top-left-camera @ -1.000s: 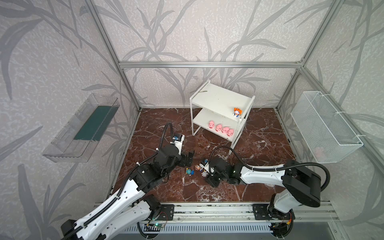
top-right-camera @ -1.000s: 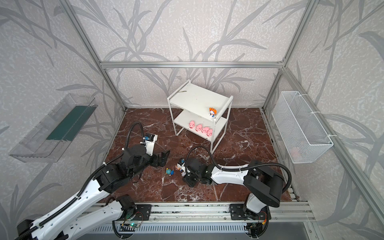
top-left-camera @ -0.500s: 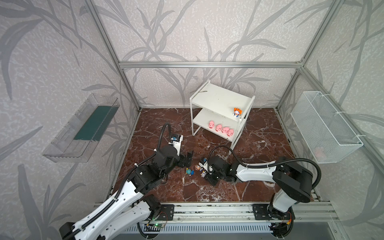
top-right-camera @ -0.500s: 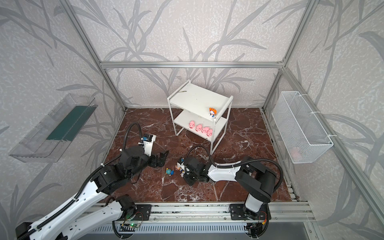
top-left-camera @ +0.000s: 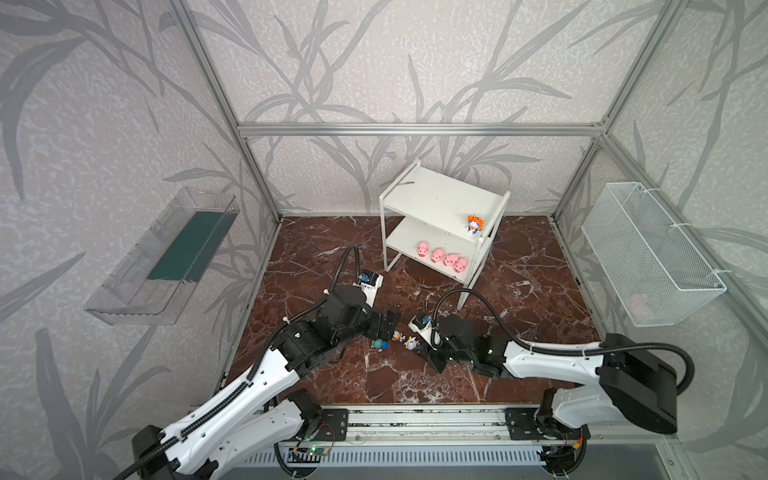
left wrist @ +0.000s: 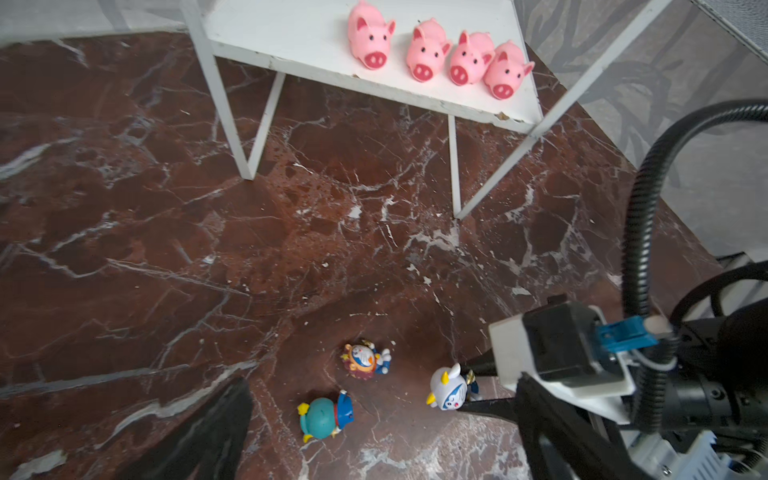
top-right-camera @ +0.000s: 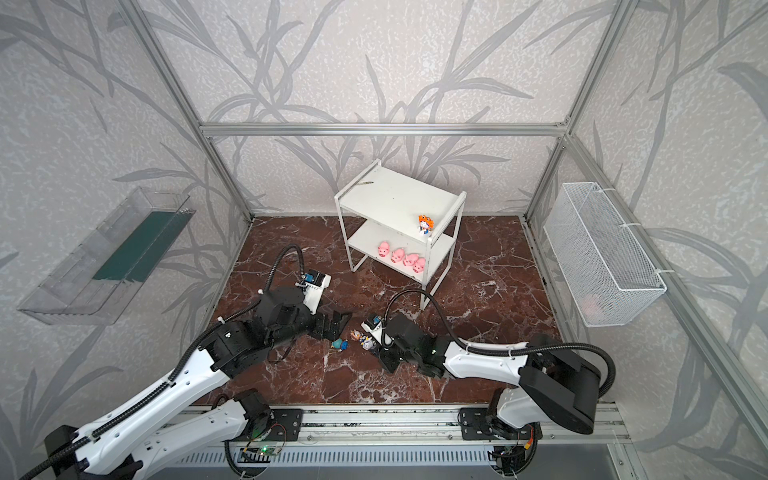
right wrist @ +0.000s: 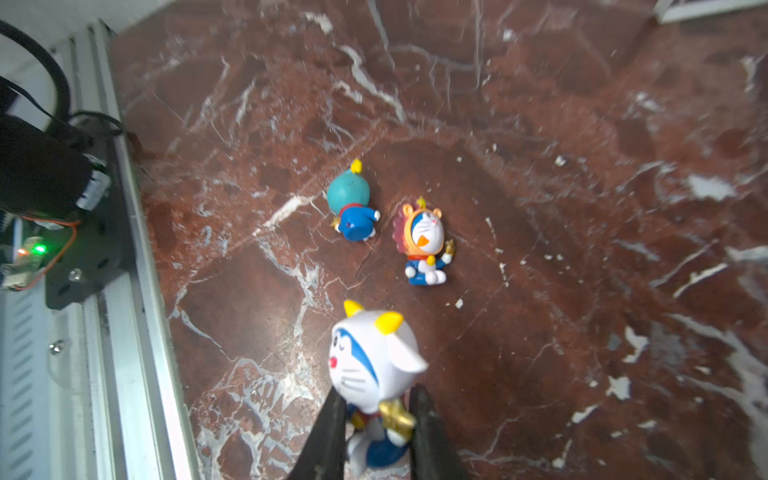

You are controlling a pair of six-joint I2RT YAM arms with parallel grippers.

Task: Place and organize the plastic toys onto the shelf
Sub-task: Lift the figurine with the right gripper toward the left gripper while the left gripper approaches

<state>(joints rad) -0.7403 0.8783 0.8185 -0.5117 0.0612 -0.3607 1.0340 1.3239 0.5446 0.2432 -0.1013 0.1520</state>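
The white shelf (top-left-camera: 440, 199) stands at the back, with several pink pigs (top-left-camera: 442, 255) in a row on its lower board (left wrist: 291, 29) and an orange-headed figurine (top-left-camera: 475, 223) on its top board. Three toys are down on the marble floor. The teal one (left wrist: 324, 417) lies on its side and the brown-maned one (left wrist: 365, 361) lies face up. My right gripper (right wrist: 377, 405) is shut on the body of the white-gold figurine (right wrist: 372, 357), low at the floor. My left gripper (top-left-camera: 390, 325) stands open just left of the toys, holding nothing.
A clear plastic tray (top-left-camera: 166, 257) hangs on the left wall. On the right wall hangs a white wire basket (top-left-camera: 648, 253) with something pinkish inside. The aluminium rail (top-left-camera: 415, 419) runs along the front edge. The shelf's front leg (top-left-camera: 463, 291) stands just behind my right wrist.
My right gripper has closed onto the white-gold figurine after moving slightly right. The left arm has moved a little right, toward the toys, and stays open.
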